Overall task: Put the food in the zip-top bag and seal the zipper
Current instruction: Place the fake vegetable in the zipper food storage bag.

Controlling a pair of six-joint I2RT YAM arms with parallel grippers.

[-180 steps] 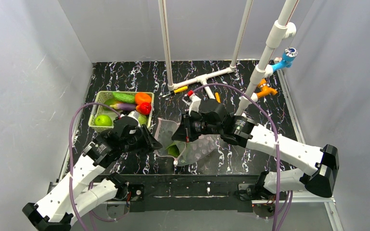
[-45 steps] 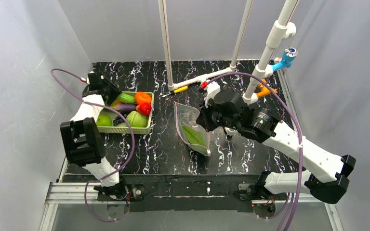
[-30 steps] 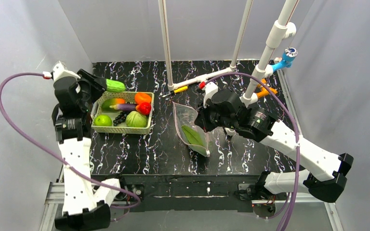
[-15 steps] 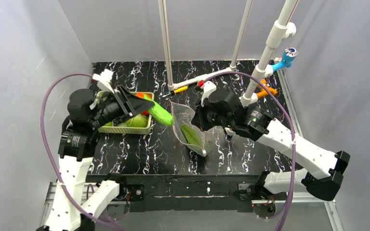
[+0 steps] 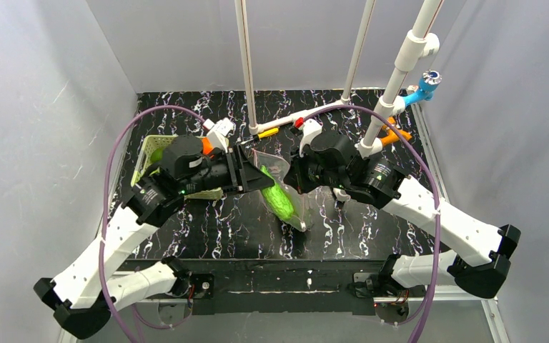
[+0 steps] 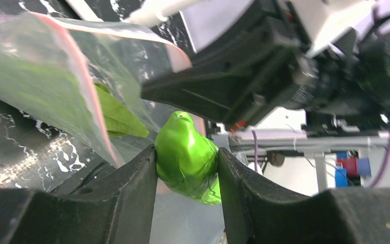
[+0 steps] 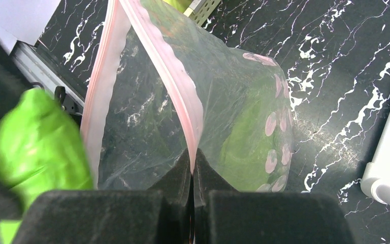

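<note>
At centre frame the bag (image 5: pixel 275 166) stands open, its rim pinched in the clenched right gripper (image 7: pixel 192 165). The left gripper (image 6: pixel 188 170) grasps a cucumber (image 6: pixel 183 145) at the mouth. Released off-line, it could snag the zipper strip (image 7: pixel 171 76) and tumble out.

This is a robotics lab test cell. Plain grey panels (image 5: pixel 43 107) wall in a black marbled table (image 5: pixel 214 229), and a left arm (image 5: pixel 118 232) and right arm (image 5: pixel 436 214) are mounted at its near edge on a metal frame (image 5: pixel 493 318). White pipes (image 5: pixel 244 64) form a rig at the back, purple cables (image 5: pixel 357 108) loop loose, and the food is plastic, like the toy cucumber (image 6: pixel 185 155).
</note>
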